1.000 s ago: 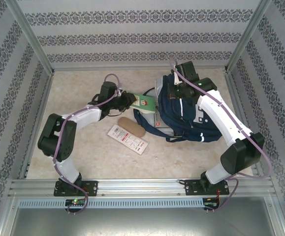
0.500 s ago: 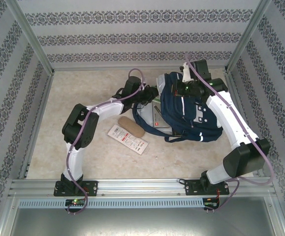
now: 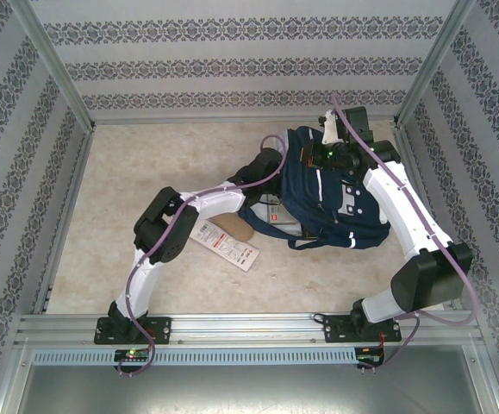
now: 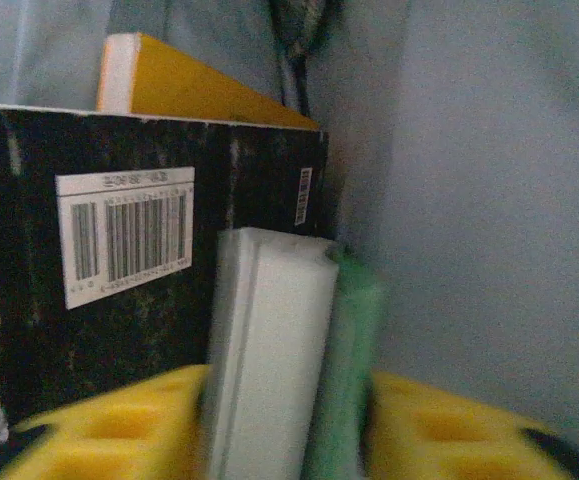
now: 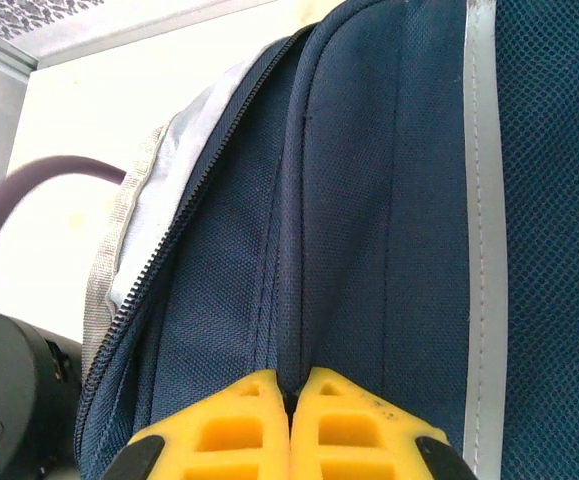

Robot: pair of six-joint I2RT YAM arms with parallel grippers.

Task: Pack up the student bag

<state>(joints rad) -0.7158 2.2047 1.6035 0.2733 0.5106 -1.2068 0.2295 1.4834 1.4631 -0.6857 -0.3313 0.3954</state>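
Student bag right of table centre, mouth facing left arm. Right gripper pinched shut on its top fabric. Left gripper deep inside; green-white book upright between fingers, beside black notebook. Clamped or loose: cannot tell.

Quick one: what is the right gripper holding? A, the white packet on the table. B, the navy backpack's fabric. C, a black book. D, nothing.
B: the right gripper is shut on a fold of the backpack, whose navy fabric runs straight into its closed tips.
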